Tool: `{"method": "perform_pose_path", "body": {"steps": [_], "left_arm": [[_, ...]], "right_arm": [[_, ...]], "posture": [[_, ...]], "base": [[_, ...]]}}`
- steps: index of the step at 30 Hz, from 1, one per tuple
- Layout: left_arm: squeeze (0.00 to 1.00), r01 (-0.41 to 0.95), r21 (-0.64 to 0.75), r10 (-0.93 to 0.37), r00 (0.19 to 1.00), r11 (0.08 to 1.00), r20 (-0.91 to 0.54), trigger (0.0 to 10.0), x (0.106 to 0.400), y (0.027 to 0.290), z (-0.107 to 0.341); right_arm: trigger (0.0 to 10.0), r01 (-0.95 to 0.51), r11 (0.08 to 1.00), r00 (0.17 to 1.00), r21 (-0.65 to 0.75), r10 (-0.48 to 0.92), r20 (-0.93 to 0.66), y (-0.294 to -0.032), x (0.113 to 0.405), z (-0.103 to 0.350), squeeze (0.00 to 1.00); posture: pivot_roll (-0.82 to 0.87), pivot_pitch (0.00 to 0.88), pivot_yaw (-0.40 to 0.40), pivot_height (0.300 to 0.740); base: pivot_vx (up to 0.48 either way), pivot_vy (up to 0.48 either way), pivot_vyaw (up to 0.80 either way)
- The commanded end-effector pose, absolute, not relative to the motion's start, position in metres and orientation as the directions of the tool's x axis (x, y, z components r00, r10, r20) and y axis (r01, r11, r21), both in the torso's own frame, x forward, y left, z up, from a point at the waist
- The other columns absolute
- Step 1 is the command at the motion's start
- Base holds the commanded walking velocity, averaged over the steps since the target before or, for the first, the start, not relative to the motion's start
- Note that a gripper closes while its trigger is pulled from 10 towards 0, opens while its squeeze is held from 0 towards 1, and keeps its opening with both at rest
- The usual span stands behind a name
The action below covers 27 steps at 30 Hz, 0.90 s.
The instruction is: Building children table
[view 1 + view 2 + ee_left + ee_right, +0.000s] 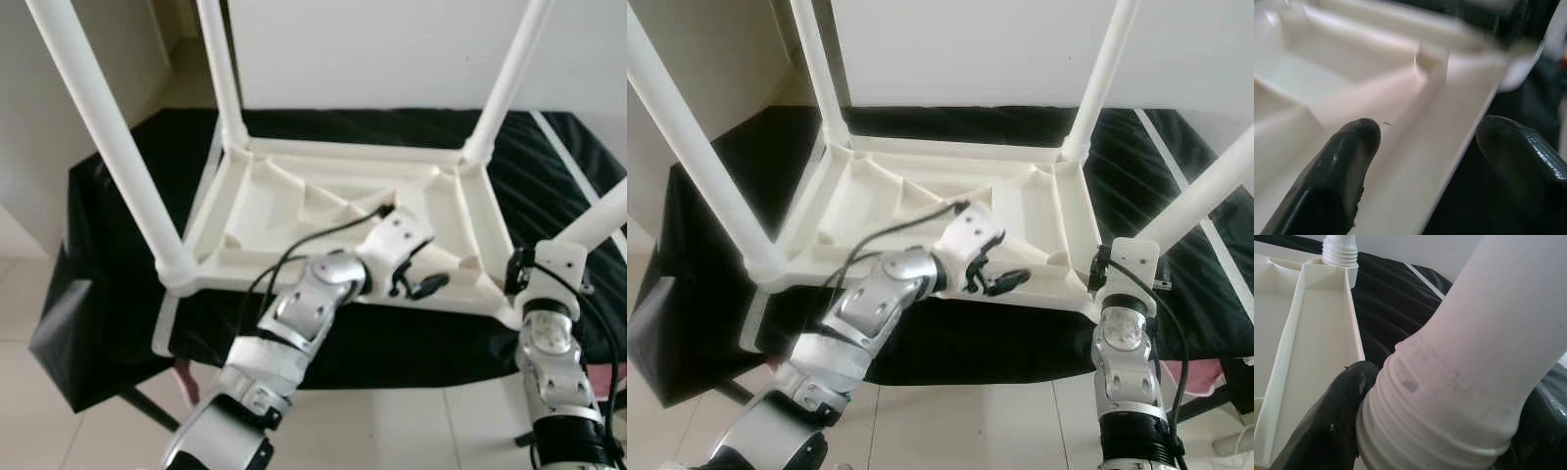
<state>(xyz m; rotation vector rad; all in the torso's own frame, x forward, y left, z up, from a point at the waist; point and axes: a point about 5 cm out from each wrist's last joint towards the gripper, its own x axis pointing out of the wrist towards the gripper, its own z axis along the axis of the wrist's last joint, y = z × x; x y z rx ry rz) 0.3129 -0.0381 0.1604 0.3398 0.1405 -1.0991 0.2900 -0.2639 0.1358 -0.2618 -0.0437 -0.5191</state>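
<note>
A white plastic children's table [294, 206] lies upside down on a black cloth. Its legs point upward: near left leg [108, 147], far left leg [220, 69], far right leg [505, 83] and near right leg [602, 215]. My left gripper [423, 285] is open at the near rim. Its fingers [1347, 161] stand wide apart, one over the ribbed underside and one outside the rim. My right gripper [1435, 431] is shut on the near right leg [1474, 347] at its threaded base by the corner socket. One black finger [1337, 421] presses the collar.
The black cloth [108, 294] drapes over a low support and hangs down at the front. A thin white strip [578, 157] lies on it at the right. Pale tiled floor [392, 431] is in front, a white wall behind. Something pink [1215, 382] sits low right.
</note>
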Motion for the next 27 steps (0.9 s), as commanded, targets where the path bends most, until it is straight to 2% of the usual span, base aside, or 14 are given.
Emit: {"method": "perform_pose_path", "body": {"steps": [1, 8, 11, 13, 18, 22, 23, 25, 26, 27], "left_arm": [[0.0, 0.668, 0.313, -0.638, 0.742, 0.675, -0.207, 10.0, 0.326, -0.033, 0.157], [0.0, 0.62, 0.372, -0.569, 0.783, 0.691, -0.249, 10.0, 0.332, -0.025, 0.142], [0.0, 0.654, 0.352, -0.584, 0.757, 0.67, -0.294, 10.0, 0.332, -0.018, 0.135], [0.0, 0.696, 0.316, -0.609, 0.718, 0.645, -0.338, 10.0, 0.33, -0.012, 0.129], [0.0, 0.845, 0.255, -0.687, 0.531, 0.47, -0.496, 10.0, 0.314, 0.013, 0.108], [0.0, 0.879, 0.225, -0.695, 0.471, 0.42, -0.544, 10.0, 0.309, 0.028, 0.103], [0.0, 0.924, 0.21, -0.709, 0.38, 0.319, -0.595, 10.0, 0.299, 0.047, 0.1], [0.0, 0.937, 0.206, -0.713, 0.349, 0.283, -0.608, 10.0, 0.295, 0.052, 0.1], [0.0, 0.952, 0.195, -0.727, 0.306, 0.236, -0.614, 10.0, 0.289, 0.059, 0.102], [0.0, 0.952, 0.195, -0.727, 0.306, 0.236, -0.614, 10.0, 0.289, 0.059, 0.102]], "right_arm": [[10.0, 0.506, 0.826, 0.862, -0.249, -0.493, 0.12, -0.265, 0.289, 0.139, 0.0], [10.0, 0.507, 0.825, 0.861, -0.249, -0.495, 0.116, -0.266, 0.291, 0.14, 0.0], [10.0, 0.51, 0.823, 0.86, -0.25, -0.498, 0.115, -0.268, 0.291, 0.141, 0.0], [10.0, 0.512, 0.822, 0.859, -0.25, -0.5, 0.114, -0.269, 0.291, 0.141, 0.0], [10.0, 0.519, 0.815, 0.854, -0.259, -0.508, 0.11, -0.274, 0.29, 0.141, 0.0], [10.0, 0.521, 0.813, 0.853, -0.261, -0.511, 0.108, -0.275, 0.289, 0.141, 0.0], [10.0, 0.521, 0.811, 0.852, -0.264, -0.513, 0.105, -0.276, 0.289, 0.141, 0.0], [10.0, 0.521, 0.811, 0.852, -0.266, -0.513, 0.104, -0.276, 0.289, 0.14, 0.0], [10.0, 0.52, 0.812, 0.853, -0.266, -0.512, 0.103, -0.275, 0.289, 0.14, 0.0], [10.0, 0.52, 0.812, 0.853, -0.266, -0.512, 0.103, -0.275, 0.289, 0.14, 0.0]], "posture": [[-0.09, 0.058, -0.009, 0.74], [-0.09, 0.062, -0.009, 0.74], [-0.09, 0.062, -0.008, 0.74], [-0.09, 0.062, -0.007, 0.74], [-0.09, 0.065, -0.004, 0.74], [-0.09, 0.064, -0.004, 0.74], [-0.09, 0.065, -0.007, 0.74], [-0.09, 0.065, -0.008, 0.74], [-0.08, 0.064, -0.009, 0.74], [-0.08, 0.064, -0.009, 0.74]], "base": [[0.0, 0.0, 0.0], [0.0, 0.0, 0.0], [0.0, 0.0, 0.0], [0.0, 0.0, 0.0], [0.0, 0.0, 0.0], [0.0, 0.0, 0.0], [0.0, 0.0, 0.0], [0.0, 0.0, 0.0], [0.0, 0.0, 0.0], [0.0, 0.0, 0.0]]}}
